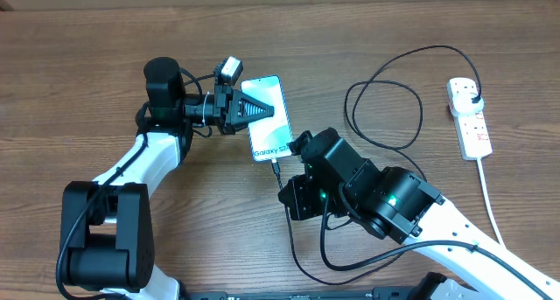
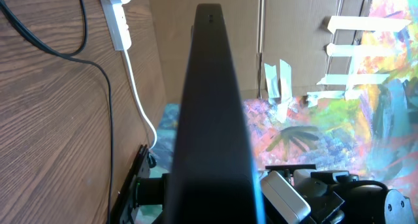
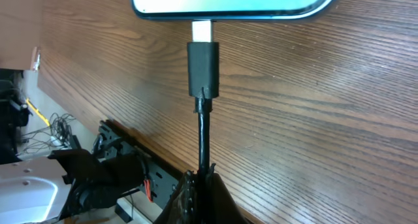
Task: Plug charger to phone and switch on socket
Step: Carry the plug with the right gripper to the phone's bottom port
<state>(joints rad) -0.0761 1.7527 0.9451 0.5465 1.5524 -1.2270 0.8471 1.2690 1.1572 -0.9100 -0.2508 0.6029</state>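
Note:
The phone (image 1: 269, 125), its cyan screen lit, is held up above the wooden table, and my left gripper (image 1: 254, 110) is shut on its upper half. In the left wrist view the phone (image 2: 212, 119) shows edge-on as a dark slab. My right gripper (image 3: 201, 185) is shut on the black charger cable (image 3: 204, 129) just behind the connector (image 3: 204, 67). The connector's silver tip (image 3: 202, 31) meets the phone's bottom edge (image 3: 235, 5), with some metal still showing. The cable (image 1: 385, 116) loops away to a black plug head (image 1: 473, 96) seated in the white socket (image 1: 472, 129) at the far right.
The socket's thick white cord (image 1: 490, 199) runs down the right side toward the table's front edge. Slack black cable (image 1: 302, 265) loops under my right arm. The left wrist view shows the socket (image 2: 117, 15), its white cord (image 2: 140, 110) and colourful material beyond the table.

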